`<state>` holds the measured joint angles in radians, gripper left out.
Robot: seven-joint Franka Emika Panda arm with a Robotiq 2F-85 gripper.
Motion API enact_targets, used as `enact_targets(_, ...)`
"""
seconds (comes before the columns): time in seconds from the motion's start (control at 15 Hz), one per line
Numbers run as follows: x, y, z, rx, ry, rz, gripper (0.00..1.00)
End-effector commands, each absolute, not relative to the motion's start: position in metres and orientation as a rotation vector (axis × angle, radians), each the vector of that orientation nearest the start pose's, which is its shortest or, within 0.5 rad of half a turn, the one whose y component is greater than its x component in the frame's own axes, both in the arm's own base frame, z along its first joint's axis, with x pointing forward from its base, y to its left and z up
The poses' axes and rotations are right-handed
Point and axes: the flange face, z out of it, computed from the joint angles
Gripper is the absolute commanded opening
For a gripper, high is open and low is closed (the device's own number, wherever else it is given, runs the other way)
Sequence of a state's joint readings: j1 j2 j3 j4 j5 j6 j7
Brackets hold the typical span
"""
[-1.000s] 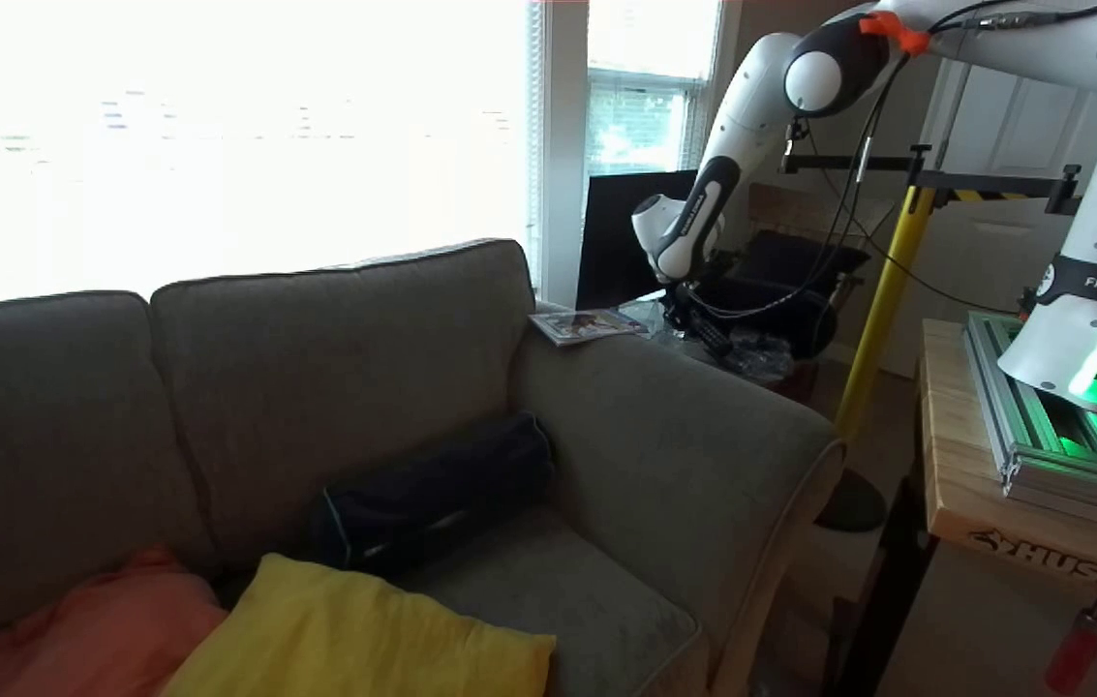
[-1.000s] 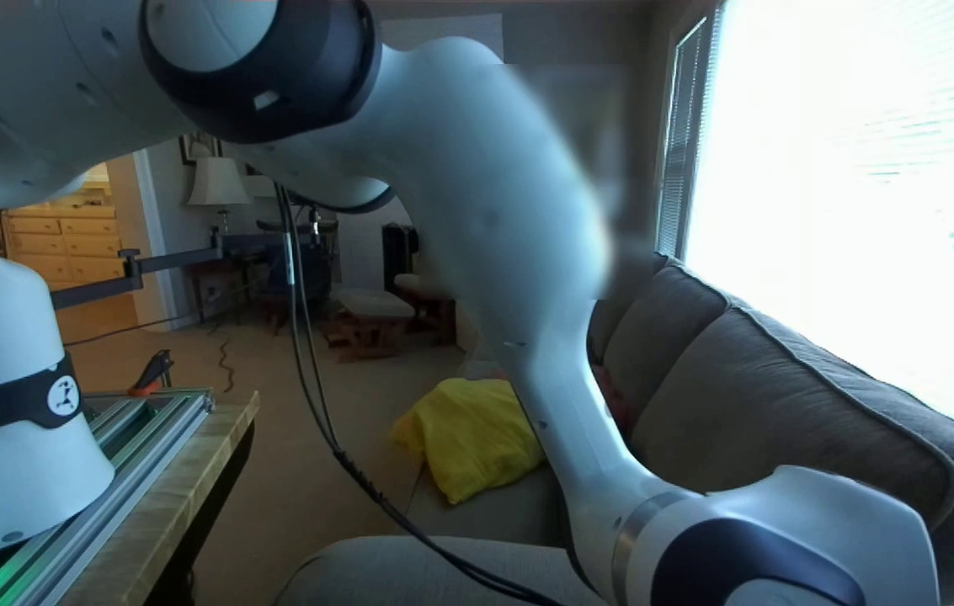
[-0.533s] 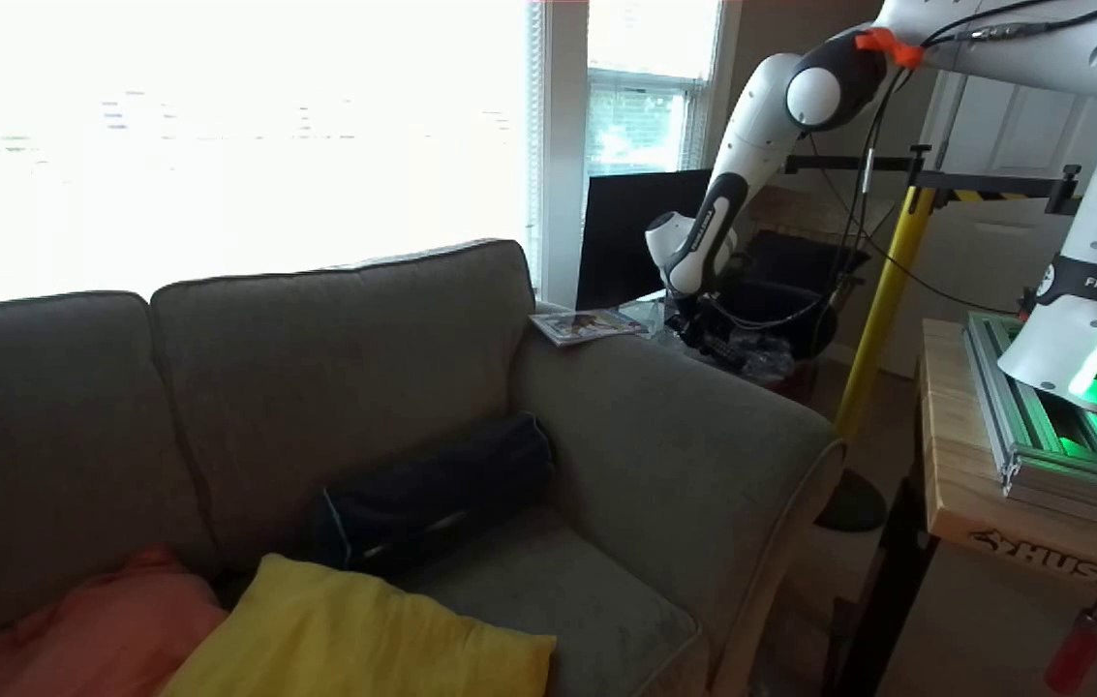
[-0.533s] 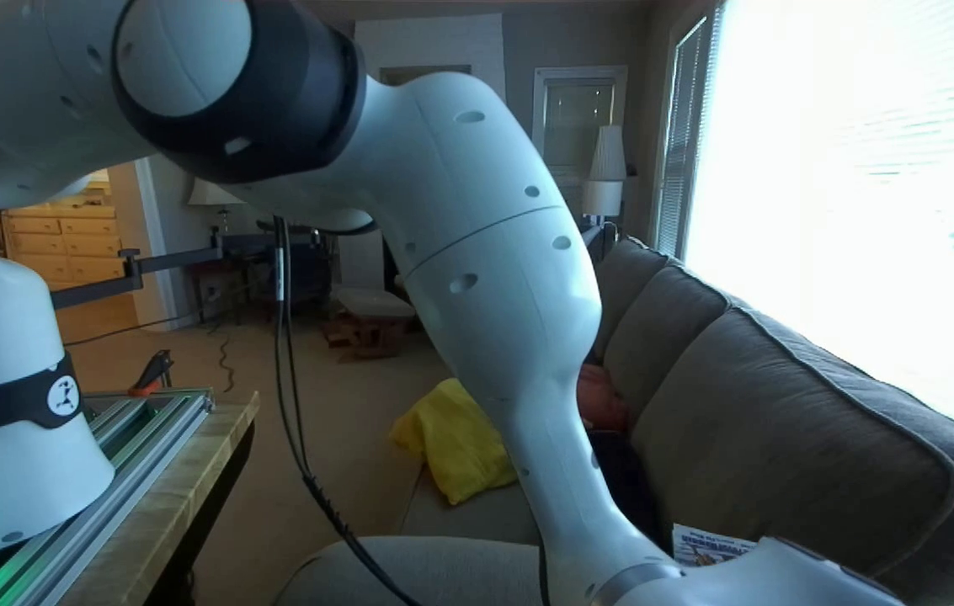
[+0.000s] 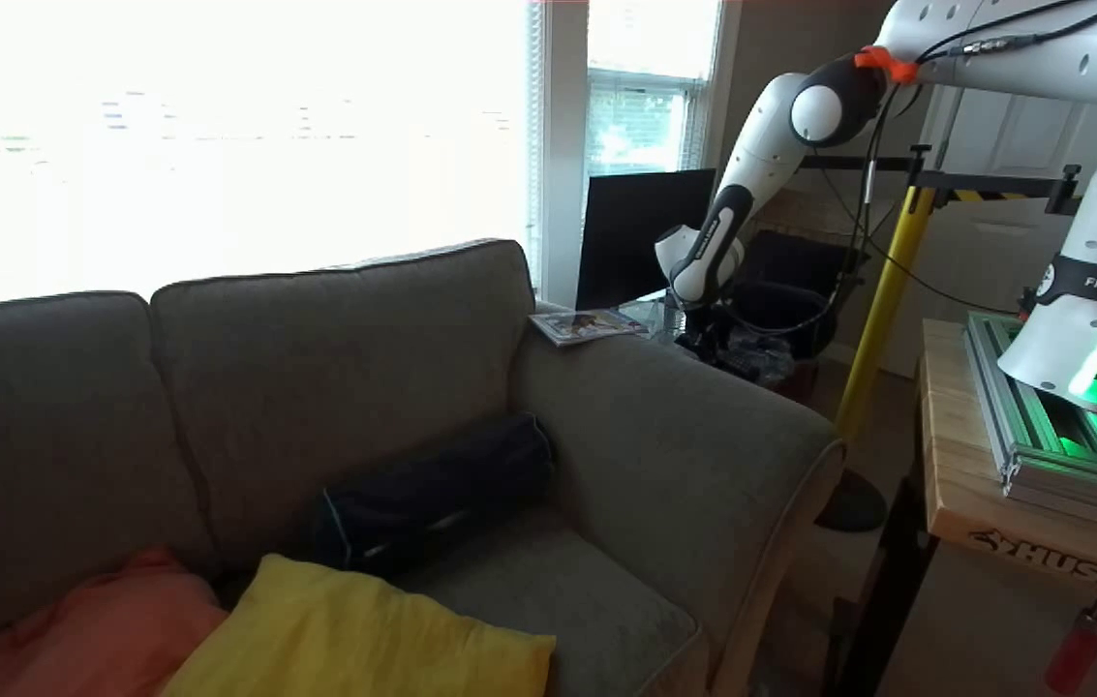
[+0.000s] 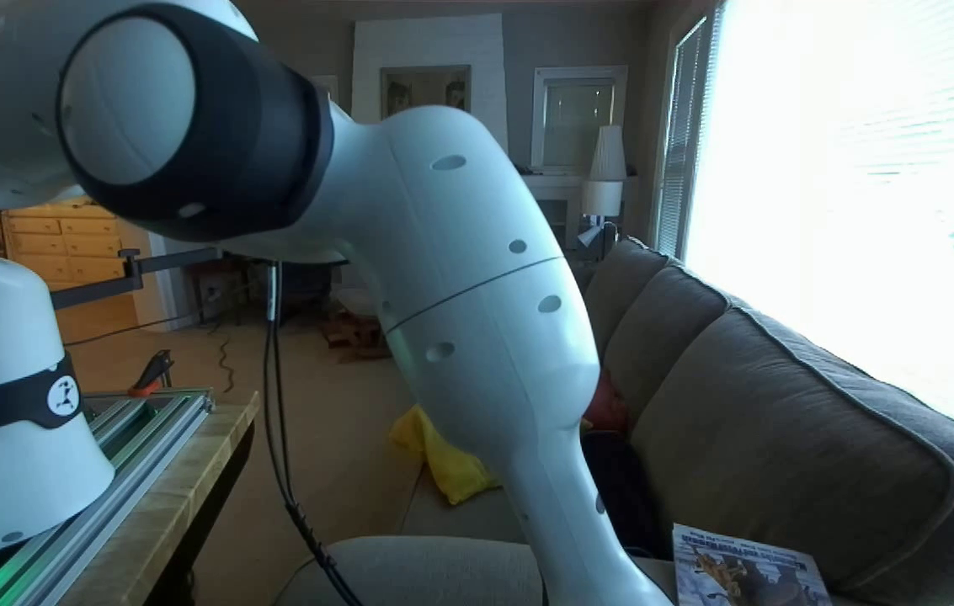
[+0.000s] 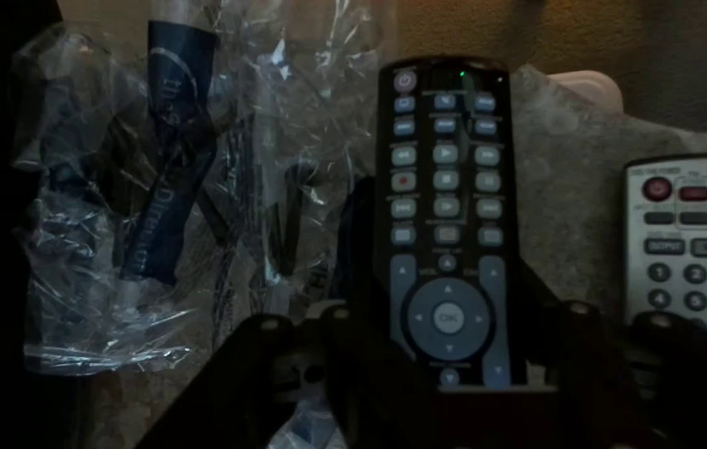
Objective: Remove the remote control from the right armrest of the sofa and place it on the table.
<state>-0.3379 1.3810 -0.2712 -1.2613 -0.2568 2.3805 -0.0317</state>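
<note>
Gripping the black remote control (image 7: 445, 181) from both sides, the end effector (image 7: 456, 312) hangs low at the side table, just past the armrest (image 5: 664, 416) of the grey sofa (image 5: 345, 358). It's gloomy down there, so I can't tell whether the black remote control actually rests on the side table. In the wrist view its button side shows, with crumpled clear plastic (image 7: 97, 249) to its left and a silver remote (image 7: 671, 218) to its right, only partly in sight. Up on the armrest, towards the sofa's back, lies a magazine (image 5: 582, 326). A yellow pillow (image 5: 364, 634) slumps on the seat (image 5: 548, 590), well apart.
</note>
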Motion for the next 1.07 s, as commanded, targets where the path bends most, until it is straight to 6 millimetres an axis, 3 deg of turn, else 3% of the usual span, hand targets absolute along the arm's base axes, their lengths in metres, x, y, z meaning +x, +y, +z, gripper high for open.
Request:
enact_targets(0.0,0.564,-0.356,-0.099,-3.369,0.317,0.663,0.28)
enact_targets(0.47,0.586,-0.347,-0.109,-3.343,0.349,0.726,0.28)
enact_targets(0.53,0.582,-0.341,-0.098,-3.338,0.335,0.742,0.28)
enact_targets(1.0,0.575,-0.339,-0.104,-3.349,0.315,0.8,0.28)
